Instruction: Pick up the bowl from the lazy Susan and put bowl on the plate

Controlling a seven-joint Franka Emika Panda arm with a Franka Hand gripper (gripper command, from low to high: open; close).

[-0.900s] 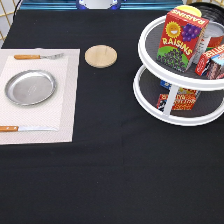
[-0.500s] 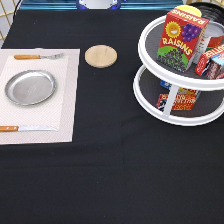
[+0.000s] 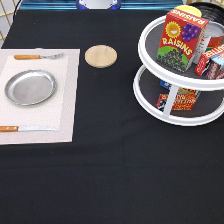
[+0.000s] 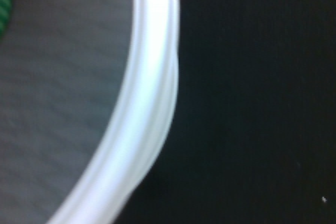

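The lazy Susan (image 3: 170, 112) stands at the exterior view's right, white with two dark grey tiers that carry food boxes. A glossy black curved edge (image 3: 210, 7) shows behind the boxes on the top tier at the frame's top right; it looks like the bowl, mostly hidden and cut off. The silver plate (image 3: 30, 87) lies empty on a pale placemat at the exterior view's left. The gripper does not show in the exterior view. The wrist view looks from close by at the lazy Susan's white rim (image 4: 146, 120), with grey shelf surface on one side and black tablecloth on the other.
A raisins box (image 3: 181, 39) and other boxes (image 3: 212, 60) fill the tiers. A light wooden disc (image 3: 100, 55) lies between placemat and turntable. A fork (image 3: 37, 57) and a knife (image 3: 25, 128) flank the plate on the placemat (image 3: 65, 100). The robot's base (image 3: 98, 4) sits at the top edge.
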